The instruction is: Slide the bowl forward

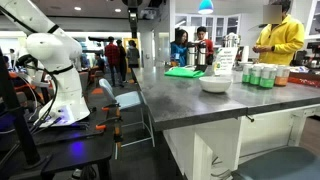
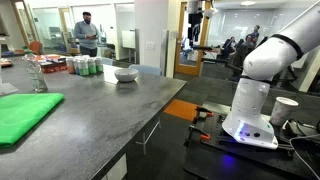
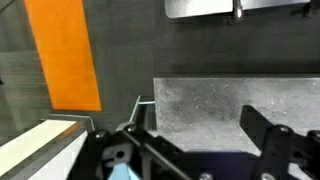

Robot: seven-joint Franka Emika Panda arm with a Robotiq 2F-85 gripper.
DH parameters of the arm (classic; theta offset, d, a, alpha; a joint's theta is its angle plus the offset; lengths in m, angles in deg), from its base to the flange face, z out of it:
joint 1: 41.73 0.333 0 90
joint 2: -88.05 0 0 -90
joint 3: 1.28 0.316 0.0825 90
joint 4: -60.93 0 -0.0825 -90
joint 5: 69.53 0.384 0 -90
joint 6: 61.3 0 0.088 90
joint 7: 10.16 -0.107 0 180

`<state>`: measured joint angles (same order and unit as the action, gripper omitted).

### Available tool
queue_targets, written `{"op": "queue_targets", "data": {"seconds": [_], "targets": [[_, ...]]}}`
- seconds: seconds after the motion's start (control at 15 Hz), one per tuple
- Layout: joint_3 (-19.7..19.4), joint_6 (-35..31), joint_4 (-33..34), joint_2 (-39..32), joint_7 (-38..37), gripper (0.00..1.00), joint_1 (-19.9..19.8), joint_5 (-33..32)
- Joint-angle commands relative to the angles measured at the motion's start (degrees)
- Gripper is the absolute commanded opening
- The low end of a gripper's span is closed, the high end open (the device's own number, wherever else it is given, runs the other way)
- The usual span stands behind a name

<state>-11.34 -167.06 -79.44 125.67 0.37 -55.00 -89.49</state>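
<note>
In an exterior view your bowl [image 1: 215, 83] sits on the grey tabletop [image 1: 190, 108], just beside the green cans [image 1: 258, 75] and near the green cloth [image 1: 183, 71]. The arm [image 1: 52, 65] stands well apart from it, beyond the tabletop's end.

In an exterior view the bowl [image 2: 126, 74] rests far down the tabletop [image 2: 105, 100], near the cans [image 2: 85, 66], and the robot's base [image 2: 250, 105] is nowhere near it.

In the wrist view you look down on a tabletop corner [image 3: 200, 100] and an orange floor patch [image 3: 62, 55]. The jaws stand wide apart with nothing between them, and no bowl shows.

I judge the slide not begun: you have yet to reach the bowl, touch it and push.
</note>
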Motion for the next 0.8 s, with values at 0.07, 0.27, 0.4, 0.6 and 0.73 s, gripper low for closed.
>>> {"op": "queue_targets", "data": {"seconds": [0.07,0.27,0.4,0.6,0.73], "targets": [[-0.79,0.37,0.18,0.07,-0.47,1.00,1.06,-0.49],[-0.79,0.37,0.18,0.07,-0.47,1.00,1.06,-0.49],[-0.79,0.36,0.18,0.07,-0.47,1.00,1.07,-0.49],[-0.78,-0.39,0.82,-1.06,-0.94,1.00,1.30,-0.21],[-1.50,-2.65,2.37,-3.69,-0.49,1.00,2.83,2.00]]}}
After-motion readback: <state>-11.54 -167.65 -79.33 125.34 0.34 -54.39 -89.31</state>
